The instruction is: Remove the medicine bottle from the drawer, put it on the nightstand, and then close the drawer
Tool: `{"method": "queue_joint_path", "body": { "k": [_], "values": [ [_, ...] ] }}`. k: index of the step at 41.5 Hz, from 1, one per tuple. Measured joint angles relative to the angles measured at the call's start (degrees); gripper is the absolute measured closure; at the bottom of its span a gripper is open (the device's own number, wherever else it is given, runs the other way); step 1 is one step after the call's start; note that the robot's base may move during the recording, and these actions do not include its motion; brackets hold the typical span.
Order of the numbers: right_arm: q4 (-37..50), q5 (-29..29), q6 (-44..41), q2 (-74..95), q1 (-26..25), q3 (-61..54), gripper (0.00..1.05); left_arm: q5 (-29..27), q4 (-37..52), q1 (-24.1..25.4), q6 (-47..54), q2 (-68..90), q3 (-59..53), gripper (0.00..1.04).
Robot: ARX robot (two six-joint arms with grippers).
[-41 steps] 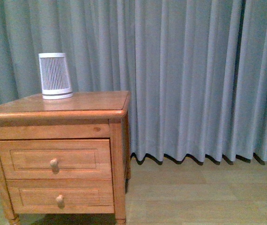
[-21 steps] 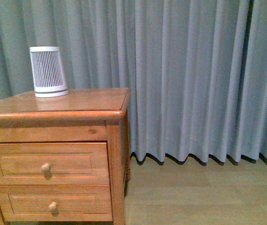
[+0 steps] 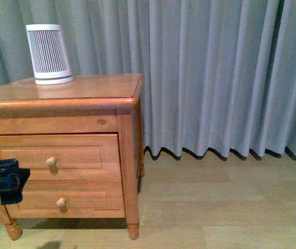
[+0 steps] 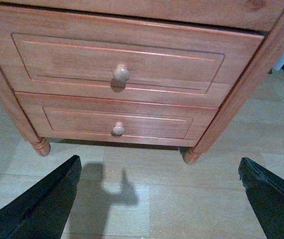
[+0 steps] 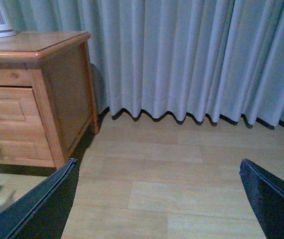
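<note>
The nightstand [image 3: 91, 87] stands at the left of the front view. Its upper drawer [image 3: 85, 155] is shut, with a round knob [image 3: 51, 162]. The medicine bottle is hidden. In the left wrist view the drawer [image 4: 177, 69] and its knob [image 4: 121, 73] lie ahead of my left gripper [image 4: 159, 199], which is open over the floor and holds nothing. A black part of my left arm [image 3: 3, 181] shows in front of the drawers' left edge. My right gripper [image 5: 157, 204] is open and empty above the floor, to the right of the nightstand [image 5: 62, 84].
A white ribbed tapered device [image 3: 48, 54] stands at the back left of the nightstand top. The lower drawer [image 4: 147, 124] is shut, with its own knob [image 4: 118, 129]. Grey curtains [image 3: 226, 78] hang behind. Pale wood flooring [image 3: 215, 207] spreads to the right.
The front view has shifted: the nightstand now sits higher in the picture and its feet show. My left arm has come into view at the lower left.
</note>
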Motion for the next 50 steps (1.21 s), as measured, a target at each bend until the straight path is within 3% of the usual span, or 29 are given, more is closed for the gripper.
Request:
{"method": "queue_joint_path", "body": {
  "k": [18, 50],
  "values": [
    [0.0, 0.0, 0.0, 0.0, 0.0, 0.0, 0.07, 0.1, -11.4, 1.2, 3.3, 24.1, 31.9, 0.07],
    [0.0, 0.0, 0.0, 0.0, 0.0, 0.0, 0.07, 3.5, -16.8, 1.9, 5.0, 41.5, 55.4, 0.07]
  ]
}}
